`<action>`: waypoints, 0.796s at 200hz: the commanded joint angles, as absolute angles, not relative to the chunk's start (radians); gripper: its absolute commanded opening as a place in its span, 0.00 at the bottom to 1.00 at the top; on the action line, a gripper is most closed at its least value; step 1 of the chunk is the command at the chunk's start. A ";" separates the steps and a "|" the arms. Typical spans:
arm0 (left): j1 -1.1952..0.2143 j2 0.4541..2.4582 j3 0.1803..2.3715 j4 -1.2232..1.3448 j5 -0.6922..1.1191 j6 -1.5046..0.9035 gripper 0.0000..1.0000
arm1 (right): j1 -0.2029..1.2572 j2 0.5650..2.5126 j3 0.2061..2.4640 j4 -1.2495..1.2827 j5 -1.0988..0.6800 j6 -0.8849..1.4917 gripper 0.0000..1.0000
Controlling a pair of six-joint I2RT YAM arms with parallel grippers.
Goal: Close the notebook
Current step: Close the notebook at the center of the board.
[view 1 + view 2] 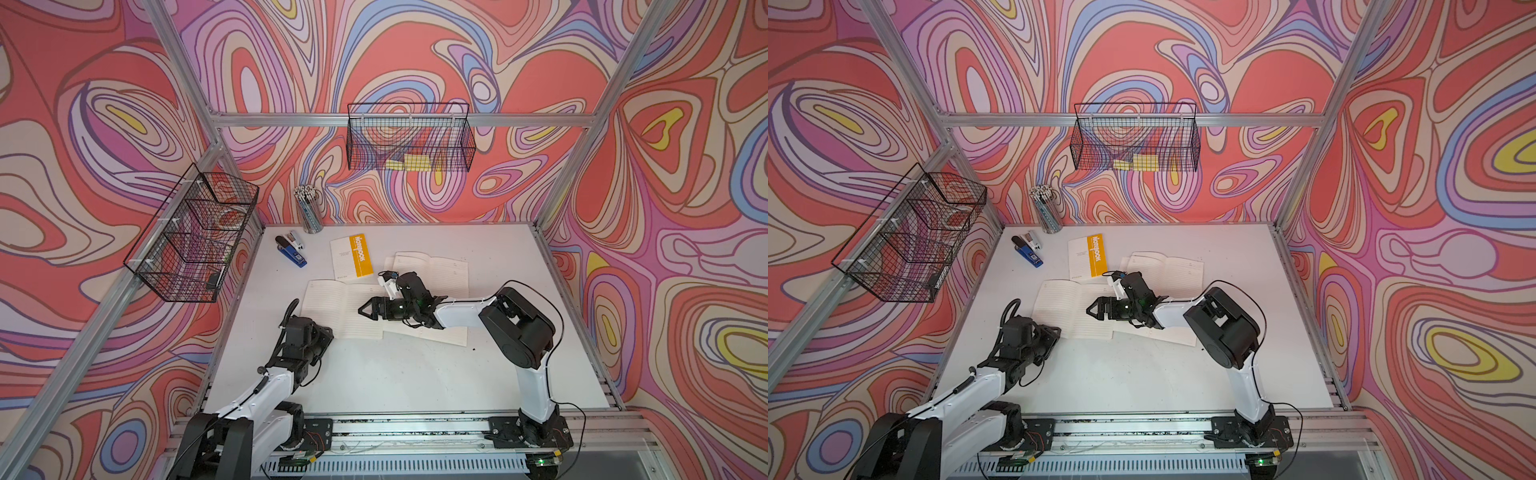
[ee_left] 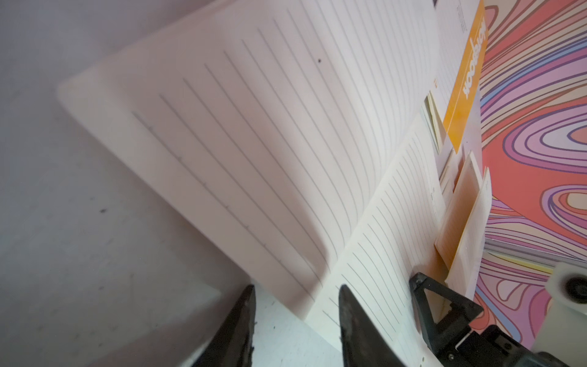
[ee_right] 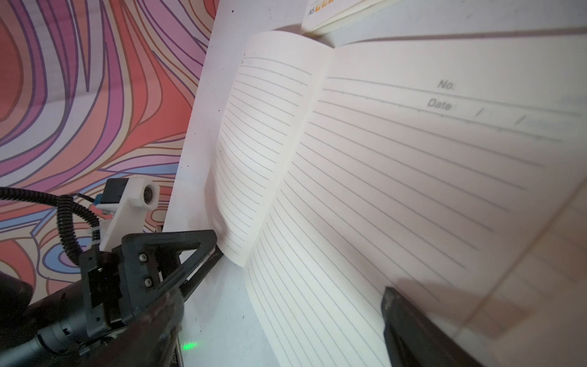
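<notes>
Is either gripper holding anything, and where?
Nothing clearly gripped: the left gripper, jaws apart, straddles the open notebook at its near edge; right gripper open over it.

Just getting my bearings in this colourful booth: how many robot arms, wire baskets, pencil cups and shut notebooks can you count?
White-and-black robot arms: 2
Black wire-mesh baskets: 2
Metal cup of pencils: 1
Shut white notebook with orange band: 1
Total: 6

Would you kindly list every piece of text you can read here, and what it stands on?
"Notebook": orange band on the closed white notebook.
"A5": that notebook's cover corner.
"No.", "Date": lined page of the open cream notebook.
Unreadable: the cover's fine print, blue stapler label.
</notes>
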State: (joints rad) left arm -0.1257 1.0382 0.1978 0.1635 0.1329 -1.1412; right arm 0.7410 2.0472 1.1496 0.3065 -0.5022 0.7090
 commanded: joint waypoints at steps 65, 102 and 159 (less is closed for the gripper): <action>-0.129 1.125 0.117 0.319 0.091 -1.167 0.34 | 0.745 2.059 1.150 0.317 -0.508 0.713 0.98; -0.129 1.022 0.094 0.268 0.059 -1.126 0.16 | 0.747 2.069 1.152 0.330 -0.519 0.723 0.98; -0.129 0.905 0.058 0.211 0.025 -1.104 0.32 | 0.750 2.080 1.155 0.337 -0.525 0.728 0.98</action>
State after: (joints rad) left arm -0.1257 0.9234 0.0700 0.2642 0.0624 -1.1076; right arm 0.7414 2.0537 1.1496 0.3153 -0.5156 0.7231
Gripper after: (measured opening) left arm 0.078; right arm 0.983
